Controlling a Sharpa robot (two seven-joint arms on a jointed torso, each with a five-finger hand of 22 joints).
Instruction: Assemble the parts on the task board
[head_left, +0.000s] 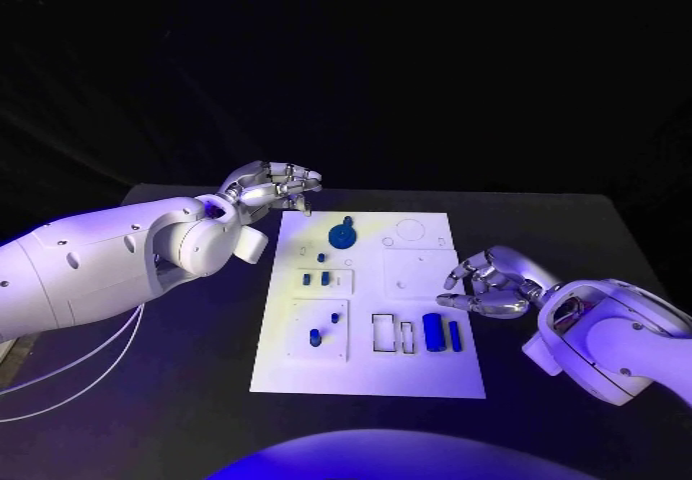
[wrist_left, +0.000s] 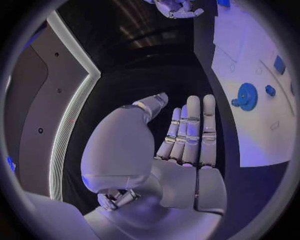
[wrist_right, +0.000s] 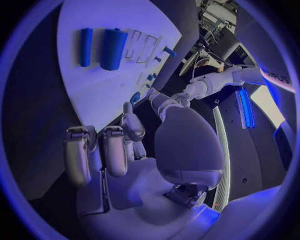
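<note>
Beside task board (head_left: 368, 372) edges, both robot hands apart, empty

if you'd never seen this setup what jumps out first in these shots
The white task board lies in the middle of the black table, with small blue parts on it, the biggest a round gear-like piece near its far end. The left hand hangs at the board's far left corner and the right hand at its right edge, both holding nothing. Two blue bars lie side by side near the right hand.
</note>
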